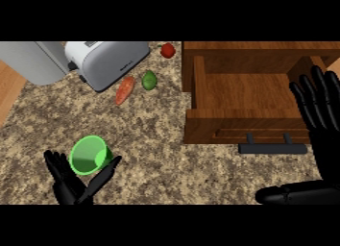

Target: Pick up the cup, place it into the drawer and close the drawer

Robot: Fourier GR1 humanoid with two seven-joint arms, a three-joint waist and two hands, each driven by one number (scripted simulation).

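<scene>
Granite counter [165,144]: green cup [89,154] betw. L-hand [70,188] fingers [56,166], thumb.

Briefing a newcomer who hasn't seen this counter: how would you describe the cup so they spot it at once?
On the speckled counter, look to the near left, opposite the open wooden drawer. The cup sits just ahead of the left hand: bright green and hollow, unlike the darker green fruit by the toaster.

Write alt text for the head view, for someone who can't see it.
The open left hand flanks a green cup on a speckled counter. To the right, a wooden drawer stands open, with the open right hand beside it. A toaster sits at the back.
</scene>
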